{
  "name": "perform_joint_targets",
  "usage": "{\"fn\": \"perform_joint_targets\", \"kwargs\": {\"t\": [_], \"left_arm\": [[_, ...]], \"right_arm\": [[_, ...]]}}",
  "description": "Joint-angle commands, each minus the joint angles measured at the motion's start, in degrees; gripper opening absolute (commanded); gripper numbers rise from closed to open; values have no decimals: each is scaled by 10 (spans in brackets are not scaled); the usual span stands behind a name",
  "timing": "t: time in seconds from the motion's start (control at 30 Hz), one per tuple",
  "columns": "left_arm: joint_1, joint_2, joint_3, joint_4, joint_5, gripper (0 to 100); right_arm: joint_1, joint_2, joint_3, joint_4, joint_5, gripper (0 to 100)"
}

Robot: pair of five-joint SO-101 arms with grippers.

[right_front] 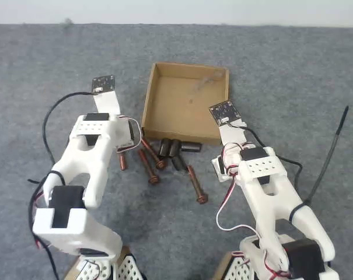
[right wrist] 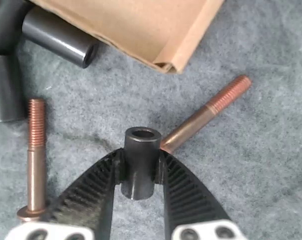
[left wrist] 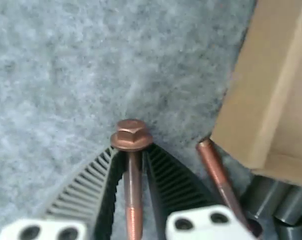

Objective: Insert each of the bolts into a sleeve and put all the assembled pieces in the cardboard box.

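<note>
While the left pincer (left wrist: 132, 150) clamps a bolt (left wrist: 131, 136) whose threaded end runs out of frame | right pincer (right wrist: 140, 155) grips a sleeve (right wrist: 140, 172) that hides part of another bolt (right wrist: 210, 107) | high view: loose bolts (right_front: 196, 184) and sleeves (right_front: 170, 149) mid-frame on the table (right_front: 36, 58) | cardboard box (right_front: 182, 105) upper centre

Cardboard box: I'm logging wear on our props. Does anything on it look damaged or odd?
A faint greyish smudge marks the cardboard box inside, near a far corner, perhaps a scuff. Otherwise it looks intact.
</note>
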Motion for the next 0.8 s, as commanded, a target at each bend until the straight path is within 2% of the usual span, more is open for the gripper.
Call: {"fn": "perform_joint_targets", "kwargs": {"t": [0.0,0.23,0.53,0.77], "left_arm": [[6,-40,-7,-10,-8,13],[6,-40,-4,-4,-7,130],[7,-38,7,7,-5,133],[11,11,-37,19,51,133]], "right_arm": [[-4,-27,-4,-11,8,6],[-3,-27,-4,-12,8,6],[-2,-28,-4,-18,9,6],[-3,-28,-4,-18,9,6]]}}
